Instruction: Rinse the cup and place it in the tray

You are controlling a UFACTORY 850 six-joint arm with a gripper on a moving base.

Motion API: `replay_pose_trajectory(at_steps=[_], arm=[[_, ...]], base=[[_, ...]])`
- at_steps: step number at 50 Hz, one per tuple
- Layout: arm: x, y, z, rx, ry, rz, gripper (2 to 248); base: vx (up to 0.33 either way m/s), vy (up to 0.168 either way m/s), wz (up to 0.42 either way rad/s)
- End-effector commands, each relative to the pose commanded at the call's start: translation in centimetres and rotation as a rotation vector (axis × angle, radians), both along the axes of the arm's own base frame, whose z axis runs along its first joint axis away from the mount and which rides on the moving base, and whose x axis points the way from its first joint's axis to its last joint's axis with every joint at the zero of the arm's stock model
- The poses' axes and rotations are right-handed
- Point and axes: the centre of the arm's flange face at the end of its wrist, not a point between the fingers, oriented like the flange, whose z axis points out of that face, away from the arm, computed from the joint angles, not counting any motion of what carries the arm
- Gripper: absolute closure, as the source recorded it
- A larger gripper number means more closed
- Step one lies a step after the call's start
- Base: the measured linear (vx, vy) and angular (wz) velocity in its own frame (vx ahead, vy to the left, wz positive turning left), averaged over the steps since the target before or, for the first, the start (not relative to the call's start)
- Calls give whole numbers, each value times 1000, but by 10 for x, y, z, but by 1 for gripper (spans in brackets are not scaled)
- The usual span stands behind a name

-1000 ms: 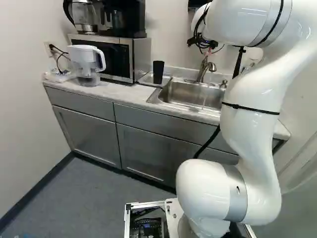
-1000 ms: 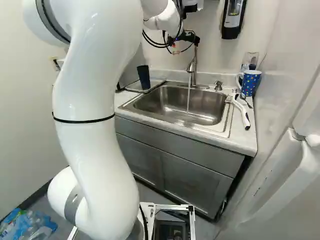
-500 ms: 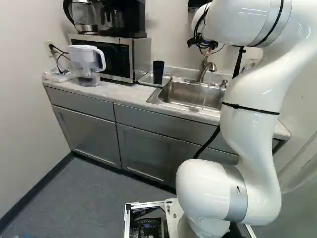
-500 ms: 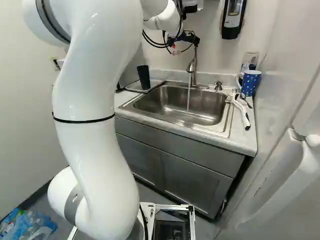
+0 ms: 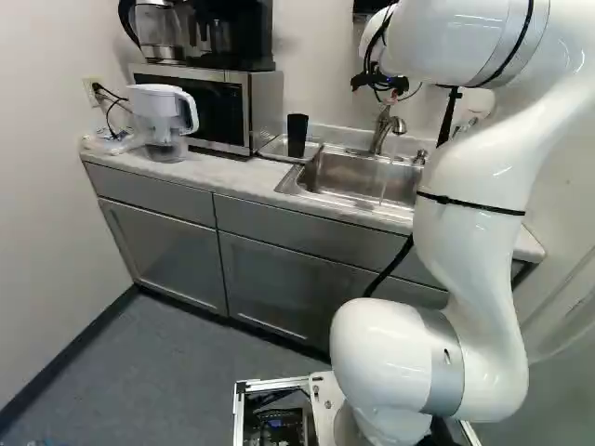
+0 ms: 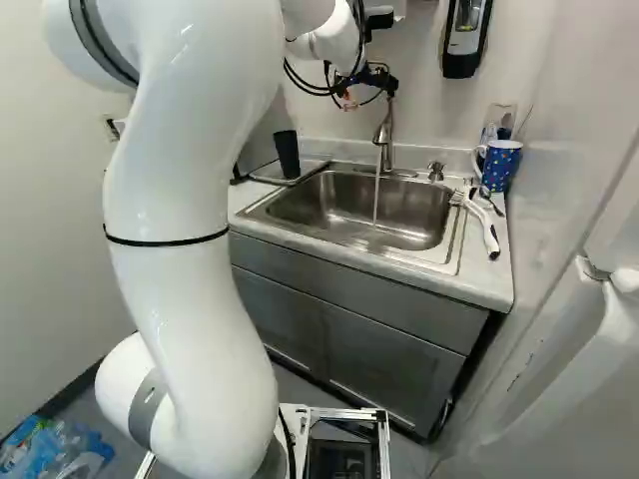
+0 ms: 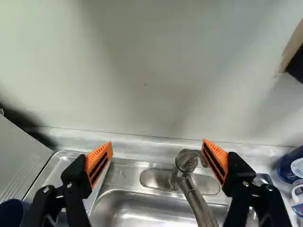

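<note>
From here I counted one tray (image 5: pixel 272 150), one sink (image 6: pixel 329 205), one faucet (image 6: pixel 384 135), one dark cup (image 5: pixel 297 136), one spotted mug (image 6: pixel 500 166), one pitcher (image 5: pixel 158 116), one microwave (image 5: pixel 212 107), one brush (image 6: pixel 484 225), one wall dispenser (image 6: pixel 464 40) and two orange finger pads (image 7: pixel 100 161).

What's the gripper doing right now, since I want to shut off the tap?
Gripper: open, holding nothing, its orange-padded fingers wide apart above the tap.
</note>
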Motion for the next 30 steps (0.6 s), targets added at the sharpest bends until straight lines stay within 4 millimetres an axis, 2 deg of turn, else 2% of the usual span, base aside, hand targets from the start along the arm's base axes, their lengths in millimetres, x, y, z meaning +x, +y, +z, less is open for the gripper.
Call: replay_pose_trajectory(at_steps=[30], arm=[[-18,9,-3,20,65,7,3]], base=[[0,0,0]])
